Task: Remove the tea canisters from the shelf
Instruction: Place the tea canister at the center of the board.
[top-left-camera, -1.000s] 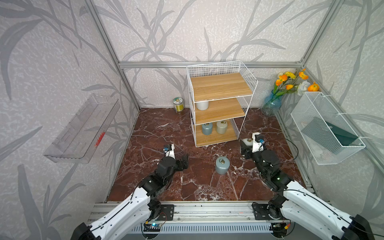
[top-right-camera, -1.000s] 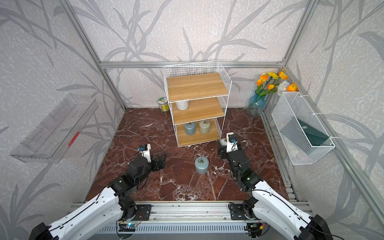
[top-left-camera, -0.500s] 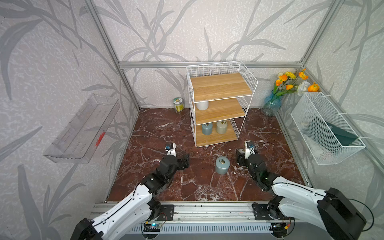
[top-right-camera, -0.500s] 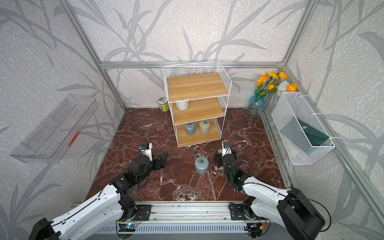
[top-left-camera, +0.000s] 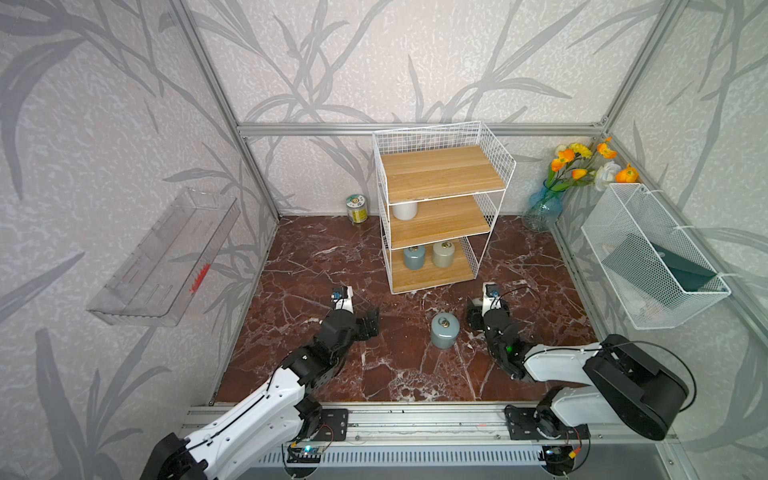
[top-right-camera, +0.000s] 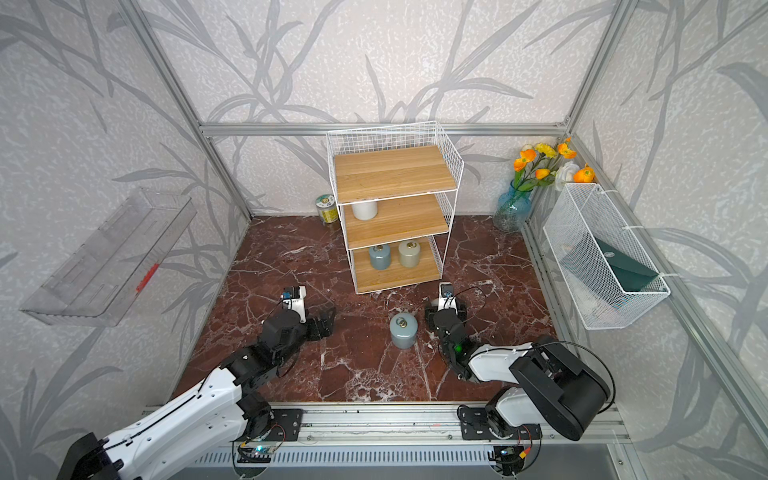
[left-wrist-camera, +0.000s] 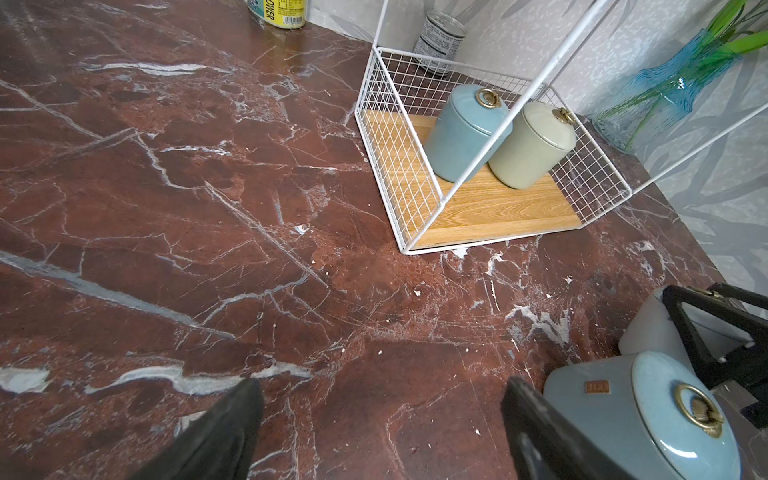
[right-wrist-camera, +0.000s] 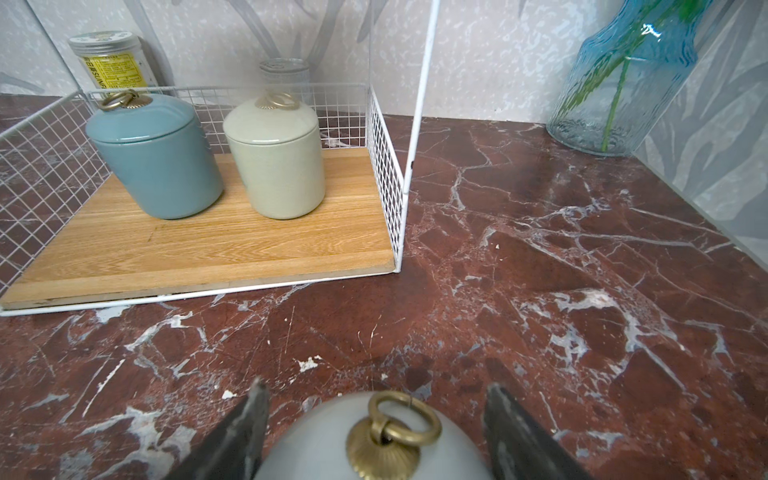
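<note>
My right gripper (right-wrist-camera: 376, 388) clasps an off-white domed ceramic canister (right-wrist-camera: 332, 436), low at three o'clock of the floor-standing blue-grey ceramic canister (top-left-camera: 444, 331); I'd set it down and release next; my left gripper (left-wrist-camera: 382, 386) gapes empty

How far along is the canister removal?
Done: one blue-grey canister stands on the floor. In hand: right claw grips an off-white canister, low beside it. Remaining: three on the shelf, an off-white one on the middle board, a blue-grey one and a beige one on the bottom board.
</note>
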